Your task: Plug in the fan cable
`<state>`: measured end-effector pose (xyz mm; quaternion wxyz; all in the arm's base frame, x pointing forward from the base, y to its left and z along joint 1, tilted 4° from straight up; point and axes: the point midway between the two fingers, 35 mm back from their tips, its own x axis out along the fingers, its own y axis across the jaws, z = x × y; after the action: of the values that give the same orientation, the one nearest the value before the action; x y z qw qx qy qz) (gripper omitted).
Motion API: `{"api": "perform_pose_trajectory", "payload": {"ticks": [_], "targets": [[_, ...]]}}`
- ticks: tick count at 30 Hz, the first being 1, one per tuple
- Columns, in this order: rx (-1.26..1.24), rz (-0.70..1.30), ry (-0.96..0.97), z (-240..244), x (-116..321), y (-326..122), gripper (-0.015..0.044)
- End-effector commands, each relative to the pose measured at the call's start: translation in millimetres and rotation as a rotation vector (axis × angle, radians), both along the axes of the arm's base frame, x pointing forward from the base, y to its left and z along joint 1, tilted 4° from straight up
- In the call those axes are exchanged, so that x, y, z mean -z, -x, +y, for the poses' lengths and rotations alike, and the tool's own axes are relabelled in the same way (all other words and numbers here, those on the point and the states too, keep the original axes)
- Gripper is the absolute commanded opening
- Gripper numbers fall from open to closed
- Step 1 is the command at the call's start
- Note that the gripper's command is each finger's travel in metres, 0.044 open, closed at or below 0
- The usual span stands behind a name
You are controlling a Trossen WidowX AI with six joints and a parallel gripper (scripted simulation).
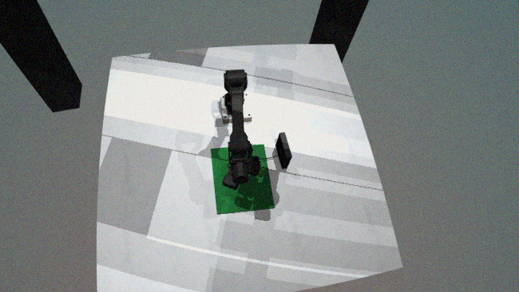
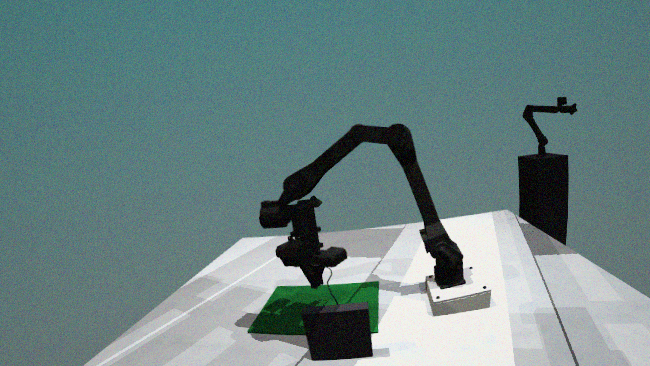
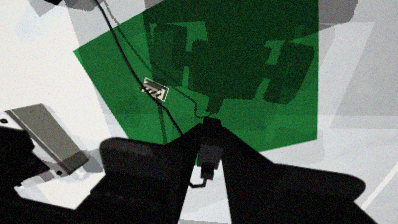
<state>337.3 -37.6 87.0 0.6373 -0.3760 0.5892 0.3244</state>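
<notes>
The green board (image 1: pixel 223 201) (image 2: pixel 367 295) (image 3: pixel 295 127) lies flat on the table. The pale fan header (image 3: pixel 155 89) shows on it in the wrist view, left of and above the fingertips. My gripper (image 2: pixel 316 285) (image 3: pixel 211 129) points down above the board, its fingers shut on the black plug (image 3: pixel 209 155). The plug's lower end is hidden by the fingertips. The black cable (image 2: pixel 331 285) (image 3: pixel 120 45) passes over the header in the wrist view, goes behind the left finger and loops up to the plug. In the top view the arm hides plug and header.
The black fan (image 1: pixel 283 151) (image 2: pixel 340 332) stands upright beside the board's edge, joined to the cable. My arm's white base (image 2: pixel 462 303) (image 3: pixel 50 137) stands behind the board. Beyond the table, a second arm (image 2: pixel 535 127) stands on a black pedestal (image 2: pixel 543 192).
</notes>
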Motion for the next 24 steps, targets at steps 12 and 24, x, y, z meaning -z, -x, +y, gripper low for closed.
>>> {"api": "perform_pose_trajectory", "payload": {"ticks": [12, 24], "targets": [[0.487, -0.011, -0.043, 18, 0, 16, 0.0], [0.902, -0.022, -0.083, 31, 1, 30, 0.0]]}}
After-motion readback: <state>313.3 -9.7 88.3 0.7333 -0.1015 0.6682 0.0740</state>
